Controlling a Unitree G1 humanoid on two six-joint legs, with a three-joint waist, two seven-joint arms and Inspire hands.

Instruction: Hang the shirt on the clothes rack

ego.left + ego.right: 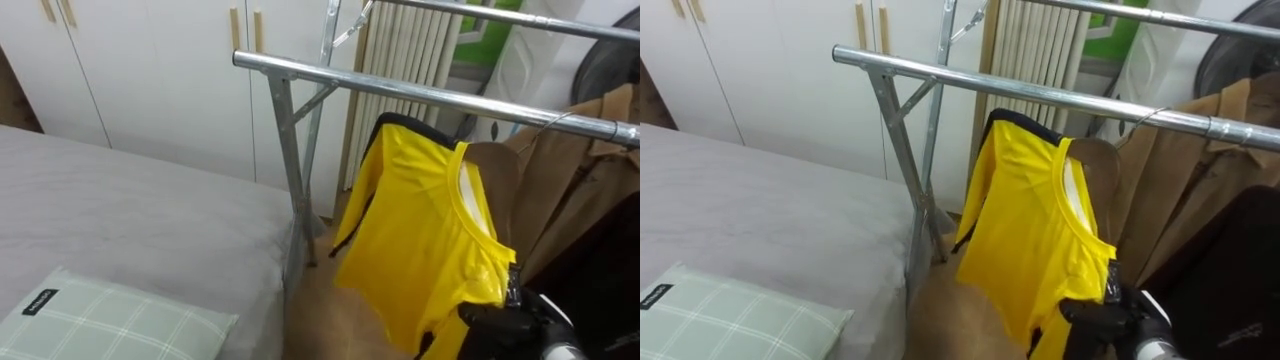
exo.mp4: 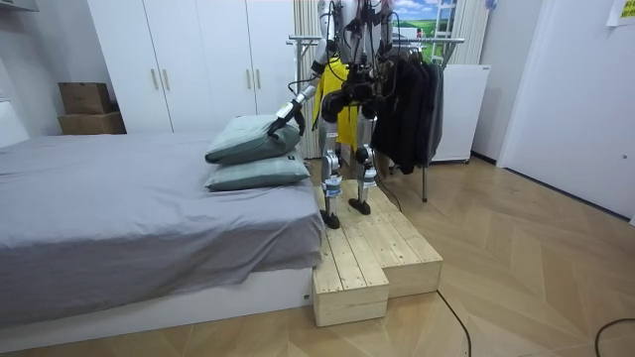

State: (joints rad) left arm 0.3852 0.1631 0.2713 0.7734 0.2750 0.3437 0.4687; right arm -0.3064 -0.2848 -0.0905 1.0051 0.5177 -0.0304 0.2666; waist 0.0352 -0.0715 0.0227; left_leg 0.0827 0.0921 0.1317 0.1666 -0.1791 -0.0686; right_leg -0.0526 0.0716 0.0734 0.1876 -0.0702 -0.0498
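A yellow T-shirt (image 1: 420, 220) with a white neck lining hangs on a hanger whose wire hook (image 1: 548, 122) sits over the near metal rail (image 1: 400, 88) of the clothes rack. My right hand (image 1: 520, 318), dark, is at the lower right, with its fingers curled at the shirt's near sleeve edge. In the room view I stand on a wooden platform (image 2: 367, 248) facing the rack. There my left hand (image 2: 283, 119) reaches out over the stacked pillows (image 2: 253, 139) on the bed.
A brown coat (image 1: 570, 190) and dark clothes (image 2: 412, 109) hang to the right of the shirt. The grey bed (image 1: 120, 220) with a checked pillow (image 1: 100, 325) lies to my left. White wardrobe doors (image 1: 150, 70) and a pleated curtain stand behind the rack.
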